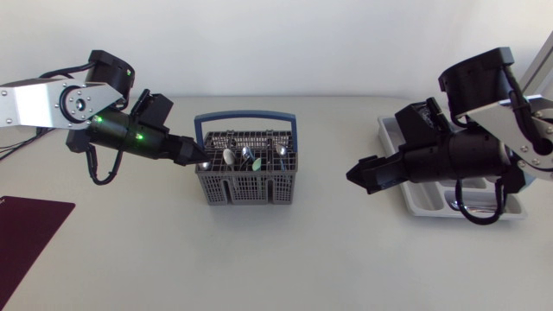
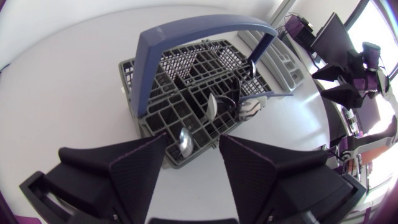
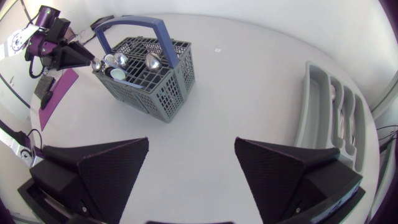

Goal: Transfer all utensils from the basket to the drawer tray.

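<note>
A grey slotted basket [image 1: 246, 188] with a blue arched handle [image 1: 245, 116] stands near the middle of the white table [image 1: 285, 259], several spoons [image 1: 246, 157] upright in its compartments with their bowls above the rim. The left gripper [image 1: 197, 161] is at the basket's left rim. In the left wrist view its two fingers stand apart at the near wall of the basket [image 2: 149, 93]. One spoon bowl [image 2: 185, 142] rises in the gap between the tips of the left gripper [image 2: 193, 144], and neither finger is seen to press on it. Well to the basket's right, the right gripper [image 1: 359, 175] hangs over bare table, pointing toward the basket. In the right wrist view the right gripper [image 3: 191, 149] has its fingers spread wide with nothing between them. Farther right of the basket, partly under the right arm, lies the pale grey drawer tray [image 1: 423, 207] with long compartments [image 3: 323, 106]. Off to the basket's lower left, at the table's edge, lies a maroon mat [image 1: 26, 233].
</note>
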Tool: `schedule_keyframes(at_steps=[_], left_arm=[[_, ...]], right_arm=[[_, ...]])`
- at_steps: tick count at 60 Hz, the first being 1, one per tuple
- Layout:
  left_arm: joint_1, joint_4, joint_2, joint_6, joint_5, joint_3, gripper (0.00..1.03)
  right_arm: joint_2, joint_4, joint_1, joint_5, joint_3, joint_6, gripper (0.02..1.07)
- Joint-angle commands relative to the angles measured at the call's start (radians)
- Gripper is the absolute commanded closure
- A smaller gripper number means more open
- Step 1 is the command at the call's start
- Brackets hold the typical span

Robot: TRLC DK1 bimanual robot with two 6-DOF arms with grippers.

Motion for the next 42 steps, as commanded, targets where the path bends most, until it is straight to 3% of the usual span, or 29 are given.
schedule_keyframes(at_steps=[1,22,28,38,42], left_arm=[[-0.005,0.004,0.024,0.025,0.014,0.018,0.52],[-0.01,0.004,0.071,0.023,0.029,0.025,0.79],[-0.007,0.004,0.076,0.023,0.044,0.025,0.79],[0.004,0.004,0.074,0.02,0.072,0.025,0.99],[0.009,0.004,0.071,0.02,0.089,0.023,0.99]], right_arm=[[0.009,0.01,0.016,0.005,-0.014,-0.008,0.07],[0.009,0.027,0.026,0.022,-0.031,-0.008,0.07],[0.009,0.032,0.027,0.024,-0.038,-0.008,0.07],[0.009,0.035,0.032,0.027,-0.046,-0.009,0.07],[0.008,0.036,0.032,0.027,-0.049,-0.009,0.07]])
